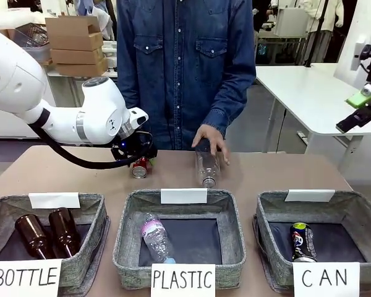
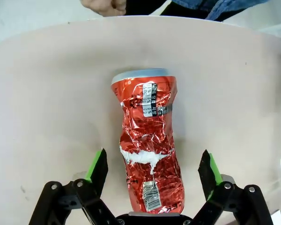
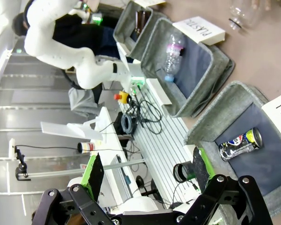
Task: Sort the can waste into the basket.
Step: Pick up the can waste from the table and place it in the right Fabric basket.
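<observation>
A crushed red can (image 1: 140, 167) (image 2: 150, 150) lies on the tan table near the far edge, left of centre. My left gripper (image 1: 138, 159) (image 2: 153, 159) is down over it, open, one green-padded finger on each side with a gap to the can. A dark blue crushed can (image 1: 302, 241) (image 3: 240, 144) lies inside the grey CAN basket (image 1: 358, 204) (image 3: 210, 124) at the front right. My right gripper (image 1: 358, 111) (image 3: 147, 159) hangs open and empty, high above the table's right end.
A person's hand (image 1: 210, 139) rests on a clear plastic bottle (image 1: 207, 168) lying beside the red can. The PLASTIC basket (image 1: 127, 247) in the middle holds a clear bottle. The BOTTLE basket (image 1: 96, 207) on the left holds two brown bottles.
</observation>
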Robot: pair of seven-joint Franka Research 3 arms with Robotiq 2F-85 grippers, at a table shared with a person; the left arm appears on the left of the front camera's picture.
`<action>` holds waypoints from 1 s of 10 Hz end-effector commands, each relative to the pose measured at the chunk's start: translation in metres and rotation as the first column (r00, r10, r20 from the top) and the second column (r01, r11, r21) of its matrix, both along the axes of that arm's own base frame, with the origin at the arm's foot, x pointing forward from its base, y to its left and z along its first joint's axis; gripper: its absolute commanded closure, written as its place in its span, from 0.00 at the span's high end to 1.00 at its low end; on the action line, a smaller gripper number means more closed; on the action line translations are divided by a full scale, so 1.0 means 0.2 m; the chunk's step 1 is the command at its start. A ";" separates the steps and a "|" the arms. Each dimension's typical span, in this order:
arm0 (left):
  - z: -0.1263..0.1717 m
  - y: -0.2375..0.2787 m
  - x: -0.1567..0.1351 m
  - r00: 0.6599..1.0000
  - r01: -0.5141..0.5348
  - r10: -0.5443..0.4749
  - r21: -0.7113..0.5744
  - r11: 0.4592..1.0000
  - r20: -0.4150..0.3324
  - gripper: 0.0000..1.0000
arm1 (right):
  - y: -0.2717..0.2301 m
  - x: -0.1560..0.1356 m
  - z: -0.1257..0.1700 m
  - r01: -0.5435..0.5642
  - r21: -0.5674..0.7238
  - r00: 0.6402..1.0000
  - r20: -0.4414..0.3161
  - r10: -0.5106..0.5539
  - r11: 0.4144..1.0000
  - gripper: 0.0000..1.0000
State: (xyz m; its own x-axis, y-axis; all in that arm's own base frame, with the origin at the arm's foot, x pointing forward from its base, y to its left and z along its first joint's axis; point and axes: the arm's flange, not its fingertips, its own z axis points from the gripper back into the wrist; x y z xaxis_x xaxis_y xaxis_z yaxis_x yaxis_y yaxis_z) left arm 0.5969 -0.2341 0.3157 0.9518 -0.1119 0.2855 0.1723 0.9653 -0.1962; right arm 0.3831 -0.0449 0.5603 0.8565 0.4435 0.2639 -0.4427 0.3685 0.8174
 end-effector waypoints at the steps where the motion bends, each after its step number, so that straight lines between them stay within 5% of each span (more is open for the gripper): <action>1: 0.01 -0.01 0.02 0.999 -0.044 0.044 -0.008 0.999 0.001 0.40 | -0.01 0.00 0.00 -0.004 -0.003 1.000 0.023 0.004 1.000 1.00; 2: 0.01 0.00 0.01 0.999 -0.047 0.047 -0.001 0.999 -0.003 0.40 | -0.01 0.00 0.00 -0.004 -0.003 1.000 0.023 0.004 1.000 1.00; 3: 0.00 0.01 0.01 0.999 -0.052 0.052 -0.001 0.999 -0.004 0.00 | -0.01 0.00 0.00 -0.004 -0.003 1.000 0.023 0.004 1.000 1.00; 4: -0.01 0.02 0.01 0.998 -0.060 0.060 0.003 0.998 -0.005 0.35 | -0.01 0.00 0.00 -0.004 -0.003 1.000 0.023 0.004 1.000 1.00; 5: -0.01 0.02 0.01 0.998 -0.062 0.062 0.002 0.998 -0.003 0.00 | -0.01 0.00 0.00 -0.004 -0.003 1.000 0.023 0.004 1.000 1.00; 8: 0.03 0.07 -0.01 0.998 -0.056 0.056 -0.012 0.998 0.002 0.00 | -0.01 0.00 0.00 -0.004 -0.003 1.000 0.023 0.004 1.000 1.00; 9: 0.07 0.12 -0.02 0.998 -0.059 0.059 -0.031 0.998 -0.021 0.27 | -0.01 0.00 0.00 -0.004 -0.003 1.000 0.023 0.004 1.000 1.00; 10: 0.14 0.19 -0.06 0.998 -0.052 0.050 -0.049 0.997 -0.039 0.27 | -0.01 0.00 0.00 -0.004 -0.003 1.000 0.023 0.004 1.000 1.00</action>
